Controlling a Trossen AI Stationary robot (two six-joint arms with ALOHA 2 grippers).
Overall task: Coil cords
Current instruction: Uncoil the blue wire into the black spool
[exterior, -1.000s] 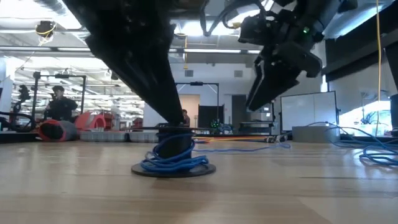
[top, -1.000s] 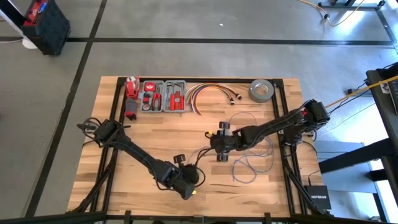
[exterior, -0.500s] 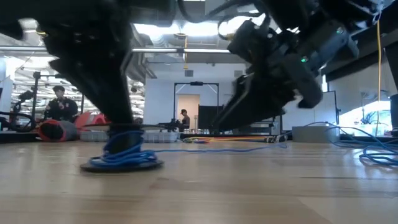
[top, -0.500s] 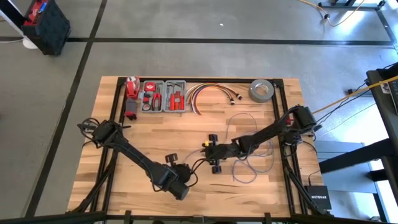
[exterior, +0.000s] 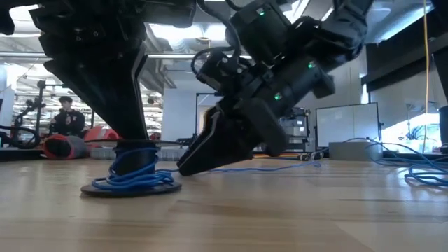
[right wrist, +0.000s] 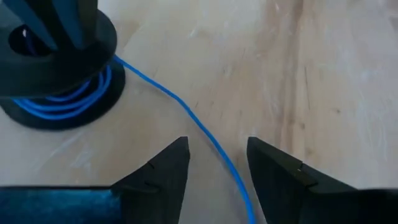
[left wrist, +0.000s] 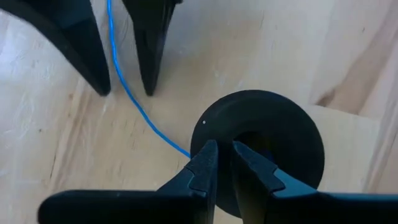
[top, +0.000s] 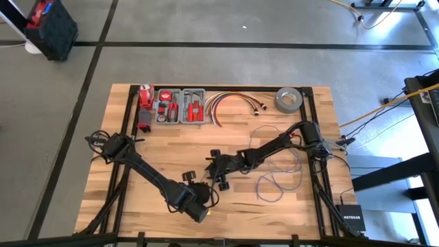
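A black spool (exterior: 129,183) stands with its lower disc on the table, near the front, with thin blue cord (right wrist: 68,99) wound around its core. My left gripper (left wrist: 224,165) comes down on the spool's top (left wrist: 273,124), its fingers almost shut. From the spool the cord (right wrist: 186,115) runs across the wood to loose loops (top: 274,180) at the table's right. My right gripper (right wrist: 214,155) stands open just right of the spool (top: 200,195). Its fingertips (exterior: 189,166) are low at the table, one on each side of the cord. I cannot tell whether they touch it. My left gripper has its two fingers (right wrist: 62,18) on the middle of the spool's top disc (left wrist: 205,124), coming steeply from above. What they pinch there is hidden by the fingers themselves. The spool stands upright with its lower disc (exterior: 105,189) on the table.
Along the far edge lie a tool tray (top: 180,107), a bundle of red, yellow and white cables (top: 230,103) and a grey tape roll (top: 289,100). Bare wood lies in front of the spool. People show in the room behind (exterior: 66,115).
My right gripper has swung down toward the table's left and near side, tipped from steep to a slant, and now stands at the table astride the cord beside the spool. My left gripper has slid the upright spool a little toward the table's left.
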